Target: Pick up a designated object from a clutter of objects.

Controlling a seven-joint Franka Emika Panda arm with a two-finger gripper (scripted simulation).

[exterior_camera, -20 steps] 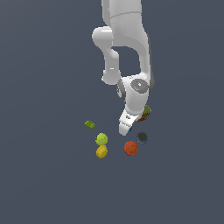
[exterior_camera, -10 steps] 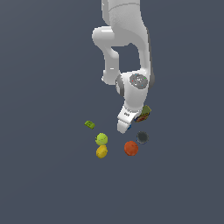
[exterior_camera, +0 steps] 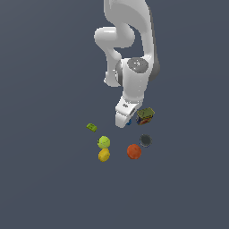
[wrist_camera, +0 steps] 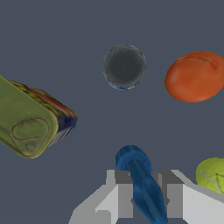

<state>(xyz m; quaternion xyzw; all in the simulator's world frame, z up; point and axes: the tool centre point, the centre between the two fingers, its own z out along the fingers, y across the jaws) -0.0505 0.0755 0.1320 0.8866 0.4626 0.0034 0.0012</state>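
Note:
The designated object (wrist_camera: 133, 162), a tiny dark blue elongated piece, lies between my two fingers in the wrist view, and both fingers (wrist_camera: 124, 192) press against its sides. My gripper (wrist_camera: 148, 174) is shut on it. In the exterior view the gripper (exterior_camera: 124, 123) points down into the clutter of objects, and a speck of the blue piece (exterior_camera: 129, 122) shows at its tip. Whether the piece is off the ground I cannot tell.
A multicoloured box (exterior_camera: 146, 115) (wrist_camera: 30, 118) lies close beside the hand. A dark grey disc (exterior_camera: 145, 140) (wrist_camera: 124, 66) and an orange-red ball (exterior_camera: 133, 151) (wrist_camera: 195, 76) sit just beyond. A green ball (exterior_camera: 103, 142) (wrist_camera: 212, 175), a yellow ball (exterior_camera: 103, 155) and a flat green block (exterior_camera: 91, 127) lie toward the exterior view's left.
The wrist has risen and the hand has tilted, so the fingertips have shifted slightly toward the exterior view's left. The scattered objects have stayed put.

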